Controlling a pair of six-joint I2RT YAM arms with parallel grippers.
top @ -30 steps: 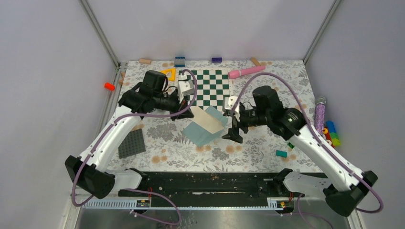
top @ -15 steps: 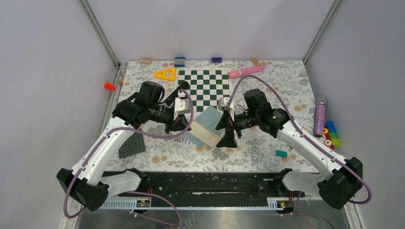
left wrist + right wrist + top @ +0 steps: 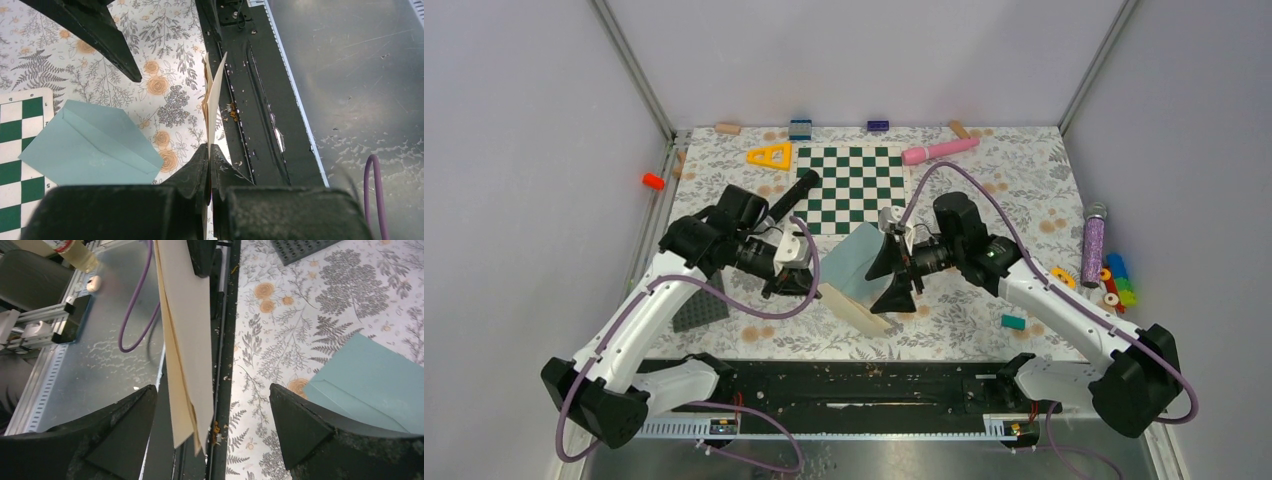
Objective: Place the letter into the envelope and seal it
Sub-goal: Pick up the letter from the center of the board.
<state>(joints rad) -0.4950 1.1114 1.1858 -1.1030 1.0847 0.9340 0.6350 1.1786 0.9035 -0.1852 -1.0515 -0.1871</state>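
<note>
Showing one envelope (image 3: 370, 375), apparently one letter (image 3: 185, 325).

The envelope (image 3: 856, 262) lies flat on the table (image 3: 944, 310), with its back corner on the chessboard (image 3: 849, 180). The letter (image 3: 854, 308) is held up on its edge just in front of the envelope, pinched by the left gripper (image 3: 210, 155) at the envelope's left. The right gripper (image 3: 892, 282) hangs at the envelope's right side. The studded baseplate (image 3: 701, 303) lies well to its left, and a small block (image 3: 1013, 321) well to its right.
</note>
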